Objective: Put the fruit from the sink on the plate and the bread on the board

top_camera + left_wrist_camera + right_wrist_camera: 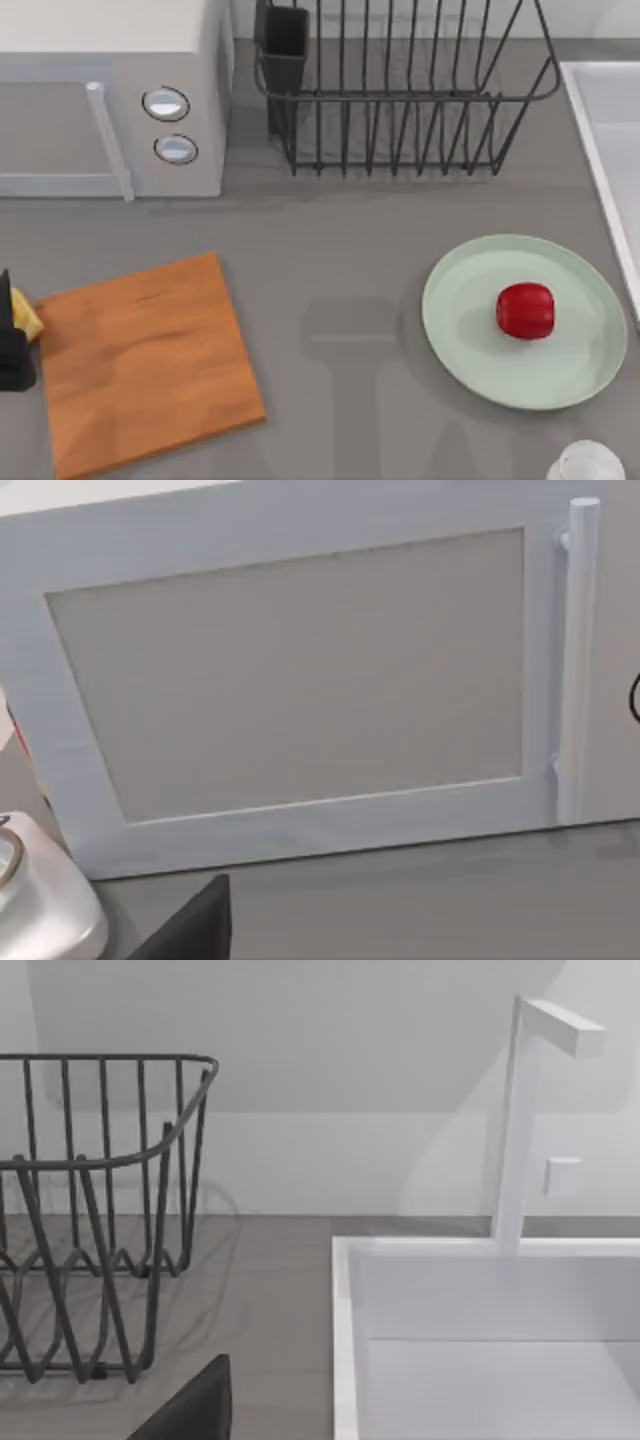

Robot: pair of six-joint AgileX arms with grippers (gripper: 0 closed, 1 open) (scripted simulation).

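The red fruit point(525, 310) lies on the mint-green plate point(470, 340) at the right of the table. At the lower left lies the orange-brown board point(145, 360), with nothing on it. The yellow bread point(27, 320) peeks out at the table's left edge, just beyond the board's left side. My left gripper point(12, 345) is a dark shape right beside the bread and partly covers it; whether it holds the bread I cannot tell. A dark part of my right gripper point(195, 1410) shows in front of the grey counter. The sink point(610, 150) runs along the table's right edge.
A white microwave point(110, 100) stands at the back left, its door point(300, 680) close in the left wrist view. A dark wire dish rack point(400, 90) stands at the back middle. A small white round object point(585, 462) sits at the front right. A white tap point(520, 1120) rises behind the sink.
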